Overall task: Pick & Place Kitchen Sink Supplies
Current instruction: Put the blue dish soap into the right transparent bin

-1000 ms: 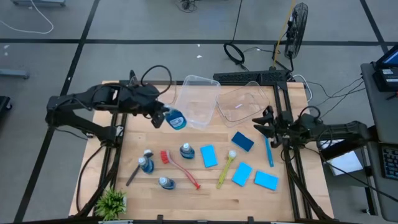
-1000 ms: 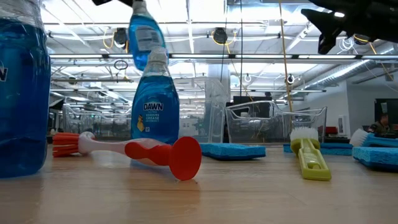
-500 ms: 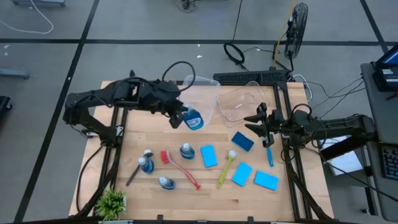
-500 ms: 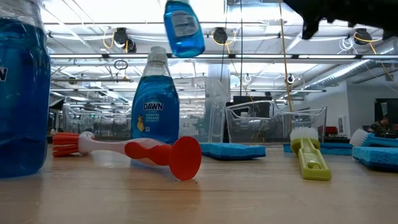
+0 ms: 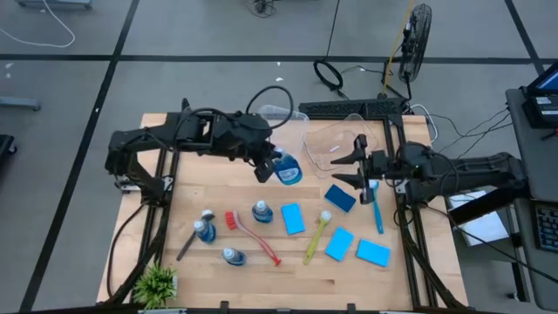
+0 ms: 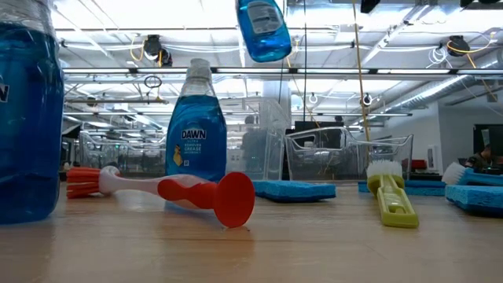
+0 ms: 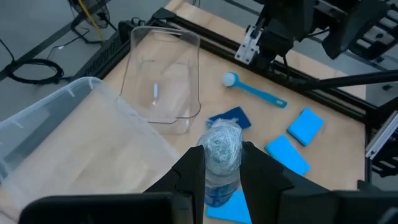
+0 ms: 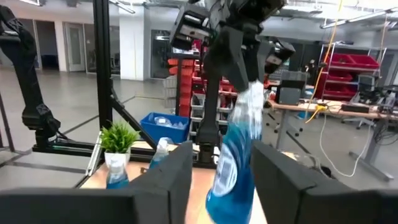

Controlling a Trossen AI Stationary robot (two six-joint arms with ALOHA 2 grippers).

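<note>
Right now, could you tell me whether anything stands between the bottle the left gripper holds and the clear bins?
Nothing visible does. The left gripper holds the bottle in the air beside the clear bins. The right gripper hovers open just past it, near the second bin.

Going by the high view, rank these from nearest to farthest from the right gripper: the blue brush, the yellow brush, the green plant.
From the right gripper:
1. Blue brush, just beside it, toward the table's right edge.
2. Yellow brush, mid-table among the sponges.
3. Green plant, far front-left corner.
</note>
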